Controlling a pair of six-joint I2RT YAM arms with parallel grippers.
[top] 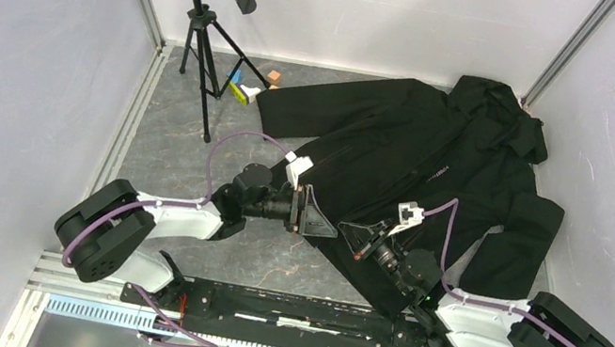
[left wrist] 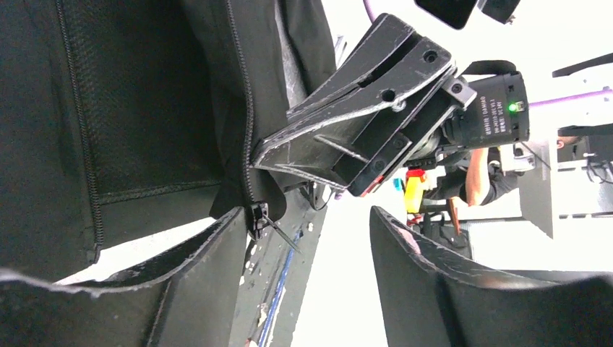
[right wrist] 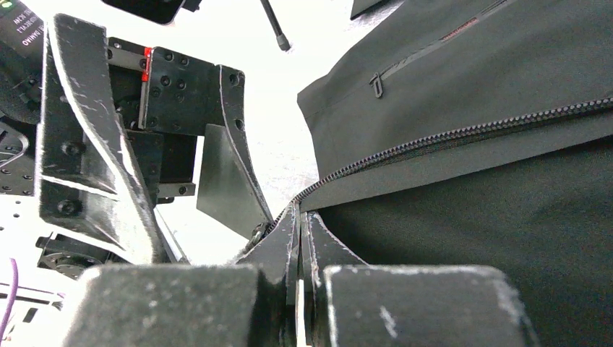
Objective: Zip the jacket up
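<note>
While beside jacket (top: 404,143), left hand (top: 320,216) low

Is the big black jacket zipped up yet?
Not yet. On the large black hooded fabric jacket, the left wrist view shows the zipper slider at the bottom end, with the mesh lining showing.

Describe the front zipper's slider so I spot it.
Take the big black jacket and follow its front zipper to where the right gripper pinches it. The slider sits beside those closed tips; unlike the teeth around it, it has a thin pull tab sticking out.
</note>
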